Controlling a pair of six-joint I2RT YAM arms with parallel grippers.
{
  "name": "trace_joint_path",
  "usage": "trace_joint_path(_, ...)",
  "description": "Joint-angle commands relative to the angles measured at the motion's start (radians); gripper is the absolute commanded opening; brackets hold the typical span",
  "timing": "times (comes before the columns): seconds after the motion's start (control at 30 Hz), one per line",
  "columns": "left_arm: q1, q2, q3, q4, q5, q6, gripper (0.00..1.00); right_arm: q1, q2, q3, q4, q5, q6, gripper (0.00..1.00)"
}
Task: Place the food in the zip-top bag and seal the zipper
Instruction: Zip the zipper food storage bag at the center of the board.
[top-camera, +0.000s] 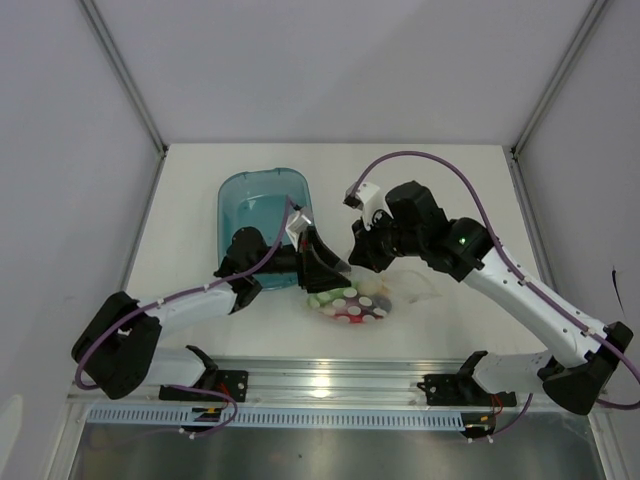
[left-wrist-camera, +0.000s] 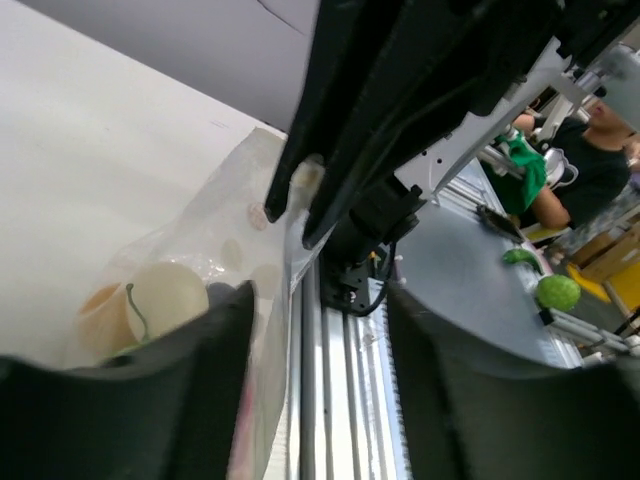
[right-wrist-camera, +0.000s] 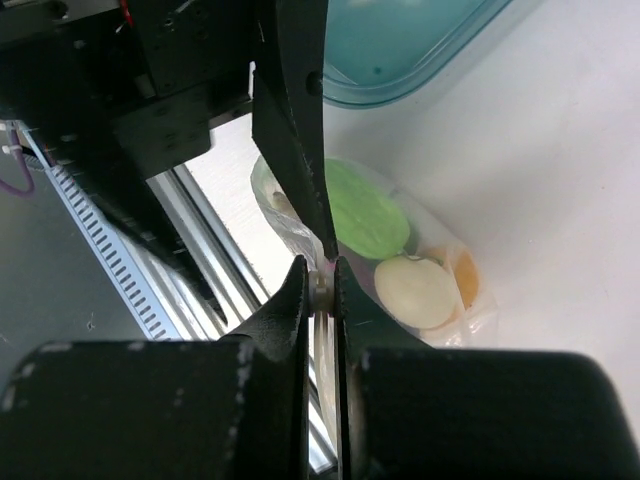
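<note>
Right wrist view, right gripper (right-wrist-camera: 320, 285) pinched on zip-top bag (right-wrist-camera: 480, 318) edge, left gripper (left-wrist-camera: 318, 300) parted, arms bent inward

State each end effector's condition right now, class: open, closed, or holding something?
Left end effector: open, gripping nothing.
Right end effector: closed on the bag edge.

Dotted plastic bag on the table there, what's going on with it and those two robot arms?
The toy food is already inside the zip-top bag, which lies on the table just in front of a teal tub. The right gripper has its fingers pinched shut on the bag's edge. The left gripper is right beside it, fingers apart, gripping nothing. Whether the bag is fully sealed cannot be told from here.
</note>
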Motion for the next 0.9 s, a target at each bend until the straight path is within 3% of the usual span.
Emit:
trace_joint_path(0.0, 0.004, -0.016, -0.040, 0.109, 0.045, 0.015, 0.63, -0.012, -0.011, 0.045, 0.041, -0.031, 0.000, 0.00)
trace_joint_path(0.1, 0.006, -0.051, -0.042, 0.058, 0.013, 0.115, 0.72, -0.020, 0.000, 0.051, 0.035, -0.091, -0.003, 0.00)
trace_joint_path(0.2, 0.004, -0.042, -0.026, 0.050, 0.037, 0.166, 0.70, -0.020, 0.017, 0.063, 0.018, -0.152, -0.009, 0.00)
trace_joint_path(0.27, 0.007, -0.001, -0.011, 0.123, 0.059, 0.155, 0.58, -0.020, 0.021, 0.069, 0.002, -0.175, -0.015, 0.00)
trace_joint_path(0.3, 0.007, 0.016, -0.003, 0.133, 0.069, 0.155, 0.41, -0.020, 0.023, 0.071, -0.003, -0.177, -0.020, 0.00)
trace_joint_path(0.4, 0.009, 0.081, 0.018, 0.209, 0.091, 0.126, 0.14, -0.023, 0.020, 0.079, -0.020, -0.180, -0.026, 0.00)
trace_joint_path(0.57, 0.010, 0.153, -0.017, 0.503, 0.118, 0.036, 0.11, -0.031, 0.024, 0.080, -0.046, -0.186, -0.037, 0.00)
trace_joint_path(0.67, 0.015, 0.165, -0.019, 0.559, 0.134, 0.023, 0.10, -0.037, 0.024, 0.082, -0.055, -0.188, -0.040, 0.00)
trace_joint_path(0.73, 0.019, 0.165, -0.022, 0.587, 0.148, 0.017, 0.22, -0.042, 0.024, 0.085, -0.058, -0.194, -0.041, 0.00)
trace_joint_path(0.77, 0.022, 0.164, -0.023, 0.602, 0.148, 0.014, 0.38, -0.042, 0.027, 0.089, -0.061, -0.195, -0.043, 0.00)
trace_joint_path(0.87, 0.026, 0.157, -0.014, 0.607, 0.149, 0.028, 0.42, -0.043, 0.037, 0.100, -0.072, -0.200, -0.046, 0.00)
